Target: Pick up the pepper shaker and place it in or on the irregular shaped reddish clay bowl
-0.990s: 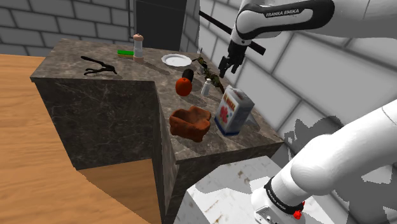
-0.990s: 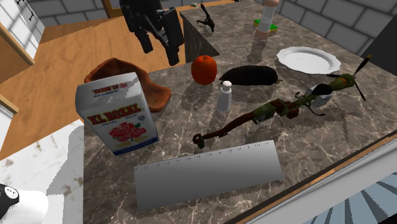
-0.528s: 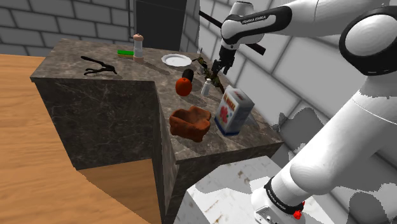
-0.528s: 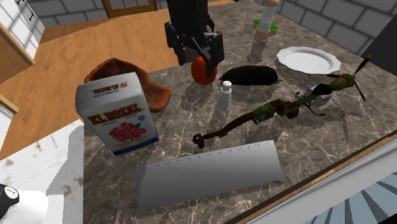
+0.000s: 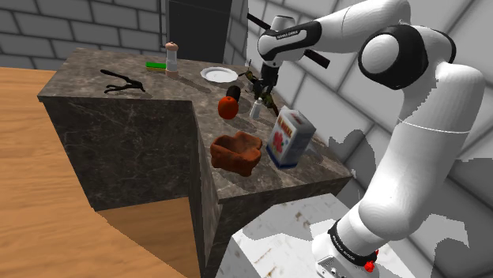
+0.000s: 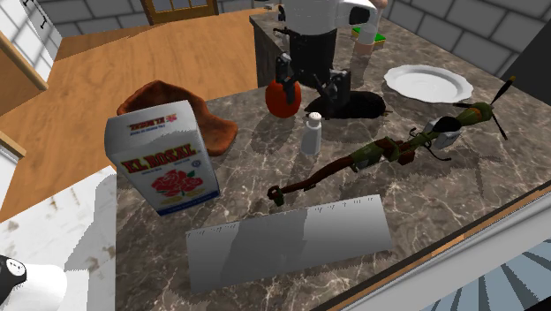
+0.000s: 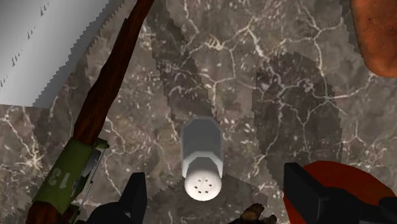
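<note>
Stone counter (image 7: 222, 57): shaker (image 7: 202, 162), green band (image 7: 67, 175) marked "13"

The white pepper shaker (image 7: 202, 162) stands upright on the marble counter (image 7: 222, 63) between the gripper's (image 7: 219, 191) spread fingers (image 7: 135, 198), untouched, a brown-and-green stick (image 7: 95, 127) beyond one finger, a red fruit (image 7: 356, 184) by the other.

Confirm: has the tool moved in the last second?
Yes. In the second exterior view the tool has swung right, from over the reddish bowl to above the white shaker, open.

A small white pepper shaker (image 6: 312, 132) is seen upright on the marbled counter (image 5: 87, 63). An irregular reddish bowl (image 5: 236, 152) is set nearer in the shoulder view, apart from it.
</note>
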`<move>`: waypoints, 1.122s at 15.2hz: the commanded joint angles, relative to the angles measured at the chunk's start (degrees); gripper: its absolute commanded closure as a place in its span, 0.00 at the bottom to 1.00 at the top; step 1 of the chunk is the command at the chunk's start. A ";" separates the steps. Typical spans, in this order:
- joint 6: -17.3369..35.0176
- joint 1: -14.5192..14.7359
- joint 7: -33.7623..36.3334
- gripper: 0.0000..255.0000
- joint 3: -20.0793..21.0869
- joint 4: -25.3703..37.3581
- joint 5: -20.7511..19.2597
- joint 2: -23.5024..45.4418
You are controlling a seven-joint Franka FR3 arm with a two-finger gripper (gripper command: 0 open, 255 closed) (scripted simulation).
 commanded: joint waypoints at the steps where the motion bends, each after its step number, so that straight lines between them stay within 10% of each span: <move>1: 0.95 -0.39 -0.60 0.00 0.04 0.63 0.38 1.62; 15: 4.46 -0.63 -0.81 0.00 0.15 -1.00 0.73 3.53; 16: 4.46 -0.63 -0.81 1.00 0.15 -1.00 0.73 3.53; 17: 4.46 -0.63 -0.81 1.00 0.15 -1.00 0.73 3.53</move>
